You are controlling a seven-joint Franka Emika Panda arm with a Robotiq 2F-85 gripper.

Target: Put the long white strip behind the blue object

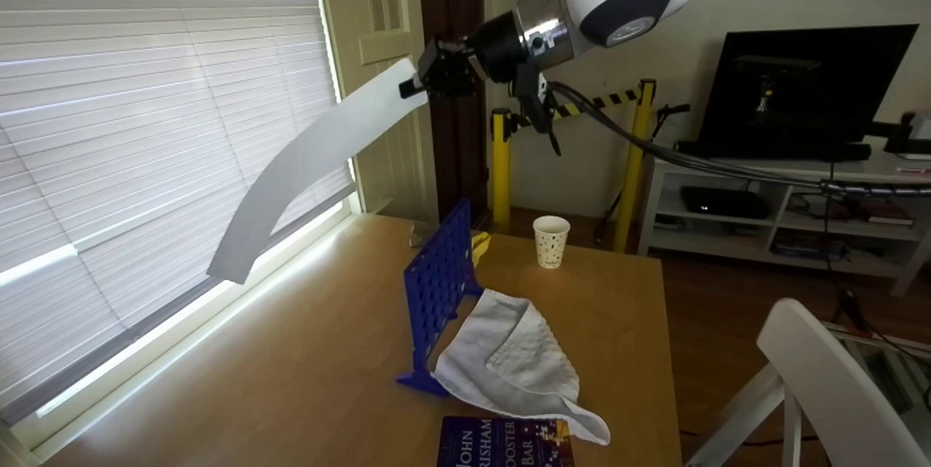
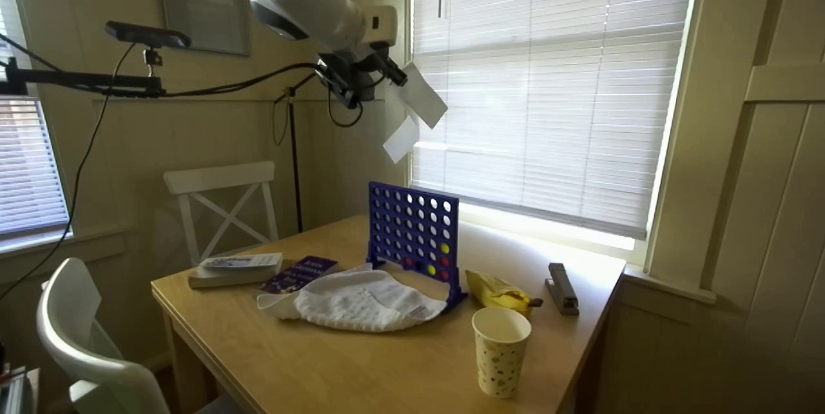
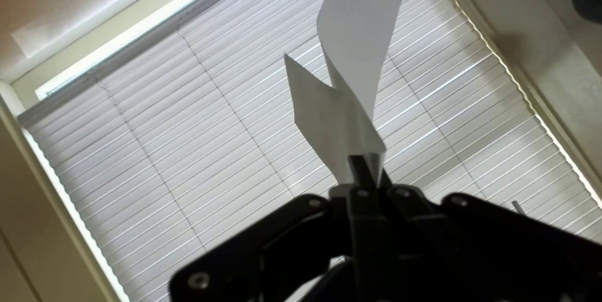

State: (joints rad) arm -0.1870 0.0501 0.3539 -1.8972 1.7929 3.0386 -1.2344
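Observation:
My gripper (image 1: 414, 86) is shut on one end of the long white strip (image 1: 313, 150), high above the table. The strip bends downward in an arc toward the window in an exterior view. In an exterior view the strip (image 2: 423, 97) hangs from the gripper (image 2: 397, 76) in front of the blinds. In the wrist view the strip (image 3: 364, 24) curls out from between the fingertips (image 3: 369, 168). The blue object (image 1: 440, 281) is an upright grid frame standing on the table. It also shows in an exterior view (image 2: 412, 224), below the gripper. It is out of the wrist view.
A white cloth (image 2: 364, 301) lies against the blue frame. A paper cup (image 2: 501, 353), a yellow pouch (image 2: 496, 291) and a stapler (image 2: 562, 288) stand near one table end. Books (image 2: 235, 270) lie at the opposite end. The window blinds (image 1: 145, 103) border the table.

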